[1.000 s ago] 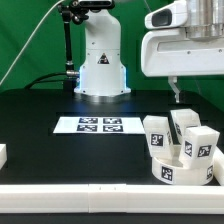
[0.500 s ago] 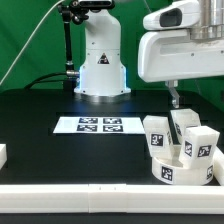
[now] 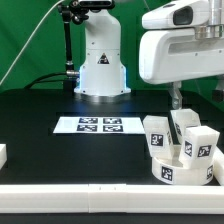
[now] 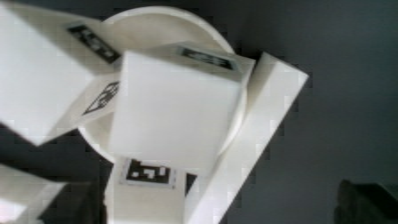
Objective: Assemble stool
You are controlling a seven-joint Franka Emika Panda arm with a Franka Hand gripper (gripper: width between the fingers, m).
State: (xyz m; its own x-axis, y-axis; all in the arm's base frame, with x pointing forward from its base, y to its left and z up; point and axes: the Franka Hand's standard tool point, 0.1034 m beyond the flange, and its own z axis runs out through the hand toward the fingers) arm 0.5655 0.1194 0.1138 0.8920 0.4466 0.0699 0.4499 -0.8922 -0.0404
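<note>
The white robot arm's two-finger gripper (image 3: 177, 97) hangs above the black table (image 3: 60, 150), toward the exterior view's right, directly over a cluster of white plastic stool parts; its jaws stand wide apart and hold nothing, with only one grey fingertip clearly showing below the bulky white wrist housing (image 3: 185, 50) in the exterior view; the fingertip sits just above the tallest of the white blocky legs (image 3: 186, 125) and whether it touches that leg cannot be told.

The stool parts are bunched together near the front edge of the table on the exterior view's right; several white blocky legs, each bearing black-and-white square marker tags, lean against one another in a tight group; in the wrist view the round white shallow disc seat (image 4: 169, 30) lies beneath them, its curved rim showing past the legs that lie tilted across it; one leg (image 4: 175, 130) stands up out of the seat with tags on its sides.

The thin flat white marker board (image 3: 99, 125) lies flat on the table to the exterior view's left of the cluster, its right end close beside it; a small white block (image 3: 3, 155) sits at the exterior view's left edge; the white arm base (image 3: 100, 65) stands behind the board against a green backdrop (image 3: 30, 40).
</note>
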